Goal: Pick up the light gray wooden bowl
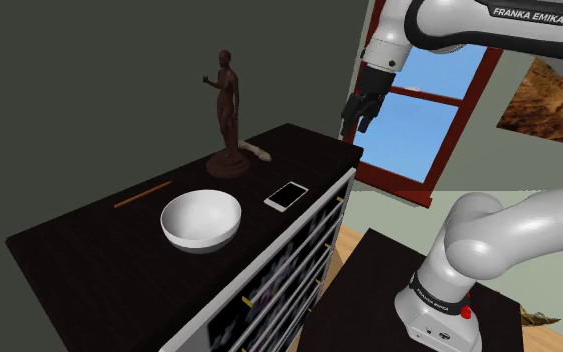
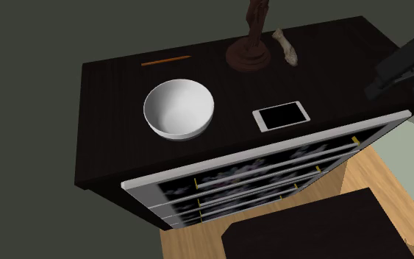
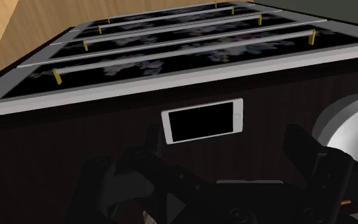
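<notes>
Bowl (image 1: 201, 220) stands upright, mouth up, near the middle of the dark cabinet top (image 1: 79, 245). It is drawn plain white and looks thick-walled and rigid. It is probably light and smooth, so somewhat slippery. The rim seems the soundest hold, with one finger inside the wall and one outside. The black gripper (image 1: 355, 118) hangs well apart from it, up beyond the phone (image 1: 286, 196), with its fingers spread wide and nothing between them.

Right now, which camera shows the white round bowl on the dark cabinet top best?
The second exterior view: it looks down into the white round bowl, with the whole rim and inside plain. The shoulder view shows it whole too, but from a lower slant. The wrist view catches part of its rim and side.
</notes>
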Controlling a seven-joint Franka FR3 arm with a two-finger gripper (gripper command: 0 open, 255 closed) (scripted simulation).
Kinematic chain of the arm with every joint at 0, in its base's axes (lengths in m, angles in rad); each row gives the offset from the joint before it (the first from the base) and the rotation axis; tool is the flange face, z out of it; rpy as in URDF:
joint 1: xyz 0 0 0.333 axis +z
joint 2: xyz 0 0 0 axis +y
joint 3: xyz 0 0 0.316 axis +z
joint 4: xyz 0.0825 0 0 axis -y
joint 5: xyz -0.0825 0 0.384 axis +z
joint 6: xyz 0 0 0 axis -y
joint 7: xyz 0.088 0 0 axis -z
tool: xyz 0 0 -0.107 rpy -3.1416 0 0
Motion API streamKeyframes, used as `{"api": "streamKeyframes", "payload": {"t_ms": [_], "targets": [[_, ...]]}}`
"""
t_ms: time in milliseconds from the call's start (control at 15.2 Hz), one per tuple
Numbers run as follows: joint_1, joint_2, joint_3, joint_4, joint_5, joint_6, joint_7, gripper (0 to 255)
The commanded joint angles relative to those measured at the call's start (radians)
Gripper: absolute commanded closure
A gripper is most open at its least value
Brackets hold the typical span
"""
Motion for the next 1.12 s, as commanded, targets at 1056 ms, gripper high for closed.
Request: {"api": "streamKeyframes", "payload": {"t_ms": [1056], "targets": [[0.074, 0.385, 0.244, 0.041, 0.096, 0.378, 0.250, 0]]}}
